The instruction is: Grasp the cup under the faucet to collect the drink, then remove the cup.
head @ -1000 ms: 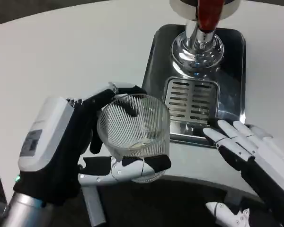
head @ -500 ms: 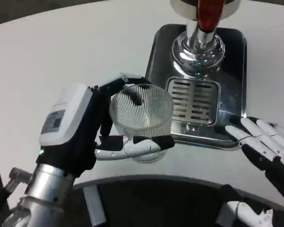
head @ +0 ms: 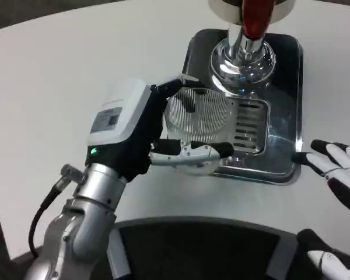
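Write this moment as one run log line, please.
left hand: holds ribbed glass cup | cup: over drip tray edge | right hand: open, waiting

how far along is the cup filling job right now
Done: the left hand grips the ribbed glass cup. In hand: the cup is over the near-left edge of the metal drip tray, short of the faucet, and looks empty. Left: position it, collect the drink, remove it. The right hand waits open.
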Tool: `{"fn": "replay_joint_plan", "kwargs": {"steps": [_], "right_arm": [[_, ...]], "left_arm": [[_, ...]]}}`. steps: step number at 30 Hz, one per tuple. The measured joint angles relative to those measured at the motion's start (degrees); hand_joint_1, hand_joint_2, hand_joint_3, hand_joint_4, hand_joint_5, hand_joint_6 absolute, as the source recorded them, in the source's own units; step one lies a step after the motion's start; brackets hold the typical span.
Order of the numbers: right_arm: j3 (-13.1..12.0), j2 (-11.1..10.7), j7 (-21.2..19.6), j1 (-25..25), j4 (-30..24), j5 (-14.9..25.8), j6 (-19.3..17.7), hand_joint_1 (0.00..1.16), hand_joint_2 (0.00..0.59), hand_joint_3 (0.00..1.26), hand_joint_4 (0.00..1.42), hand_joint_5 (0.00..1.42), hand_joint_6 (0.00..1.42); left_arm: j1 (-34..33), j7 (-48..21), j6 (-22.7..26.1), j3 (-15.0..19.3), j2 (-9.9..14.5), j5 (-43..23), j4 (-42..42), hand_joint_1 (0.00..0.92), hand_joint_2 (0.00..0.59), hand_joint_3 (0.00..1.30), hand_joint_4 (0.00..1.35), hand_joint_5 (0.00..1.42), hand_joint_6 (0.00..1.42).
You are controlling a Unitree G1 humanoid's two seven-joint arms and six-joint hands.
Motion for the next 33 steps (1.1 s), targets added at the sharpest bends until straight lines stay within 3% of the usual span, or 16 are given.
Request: {"fn": "replay_joint_plan", "kwargs": {"steps": [6, 18, 33], "right_arm": [[-3.5, -0.1, 0.0, 1.8, 0.0, 2.6, -1.2, 0.37, 0.446, 0.11, 0.01, 0.0, 0.0], [-7.5, -1.5, 0.0, 3.4, 0.0, 6.5, -1.6, 0.37, 0.446, 0.11, 0.01, 0.0, 0.0], [-8.4, -2.4, 0.0, 4.0, 0.0, 8.2, -0.8, 0.37, 0.446, 0.11, 0.01, 0.0, 0.0]], "left_arm": [[-5.2, 2.3, 0.2, -2.1, -0.1, 1.2, 6.0, 0.52, 0.032, 1.0, 1.11, 1.3, 1.42], [-12.8, 6.2, 0.7, -5.7, -1.5, 2.1, 16.0, 0.52, 0.032, 1.0, 1.11, 1.28, 1.42], [-19.1, 11.6, 1.0, -9.4, -1.4, 3.7, 23.8, 0.52, 0.028, 0.96, 1.04, 1.24, 1.42]]}}
